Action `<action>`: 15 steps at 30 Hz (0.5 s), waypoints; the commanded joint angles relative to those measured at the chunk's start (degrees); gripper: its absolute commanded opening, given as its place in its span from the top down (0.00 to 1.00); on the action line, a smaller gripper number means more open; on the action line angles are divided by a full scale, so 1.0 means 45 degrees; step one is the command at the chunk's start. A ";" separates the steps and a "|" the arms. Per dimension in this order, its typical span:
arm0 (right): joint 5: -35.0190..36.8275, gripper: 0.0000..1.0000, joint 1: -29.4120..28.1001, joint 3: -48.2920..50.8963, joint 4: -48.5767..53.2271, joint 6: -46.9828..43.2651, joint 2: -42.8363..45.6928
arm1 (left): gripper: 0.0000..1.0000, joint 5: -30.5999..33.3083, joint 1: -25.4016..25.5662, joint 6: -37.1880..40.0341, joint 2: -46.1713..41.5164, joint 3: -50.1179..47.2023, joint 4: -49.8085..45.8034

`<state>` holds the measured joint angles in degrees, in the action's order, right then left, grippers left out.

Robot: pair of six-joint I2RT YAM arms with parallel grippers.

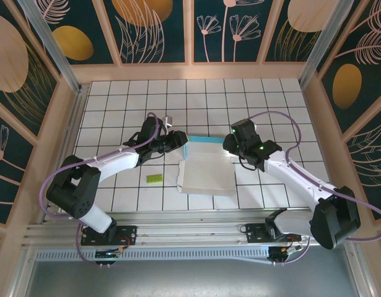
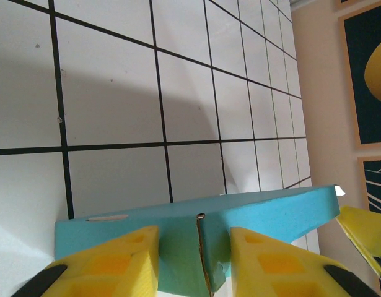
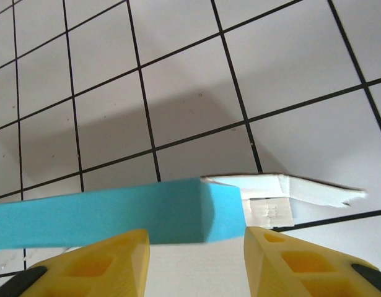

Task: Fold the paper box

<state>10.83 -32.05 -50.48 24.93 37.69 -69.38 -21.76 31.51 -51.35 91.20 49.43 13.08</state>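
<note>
The paper box (image 1: pixel 205 173) lies on the tiled bench (image 1: pixel 271 99) between both end effectors; left end effector (image 2: pixel 195 238) stands partly parted astride its blue wall (image 2: pixel 271 213); right end effector (image 3: pixel 196 238) parted, blue wall just ahead of its fingertips.

Both arms are reaching forward and bending inward, the left gripper (image 1: pixel 178 140) and the right gripper (image 1: pixel 230 144) pointing toward each other, jaws standing apart.
</note>
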 commanded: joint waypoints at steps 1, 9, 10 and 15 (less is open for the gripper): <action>0.0597 0.54 -0.0038 0.0140 0.0830 0.0290 0.1011 | 0.69 0.0285 0.0069 -0.0181 -0.0100 -0.0370 -0.0729; -0.1617 0.55 0.1211 0.4043 -0.1210 0.1977 0.3396 | 0.69 0.0022 0.0087 0.0103 -0.0032 -0.0126 -0.0739; -0.2124 0.56 0.1456 0.4596 -0.1911 0.1898 0.3520 | 0.69 -0.0008 0.0088 0.0183 -0.0014 -0.0091 -0.0774; -0.3221 0.56 0.2182 0.6566 -0.5887 0.1079 0.3252 | 0.69 -0.0062 0.0161 0.0319 0.0007 -0.0047 -0.0912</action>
<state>0.45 -23.44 -23.44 12.51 43.75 -54.35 -21.96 31.62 -51.09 91.11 49.39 13.04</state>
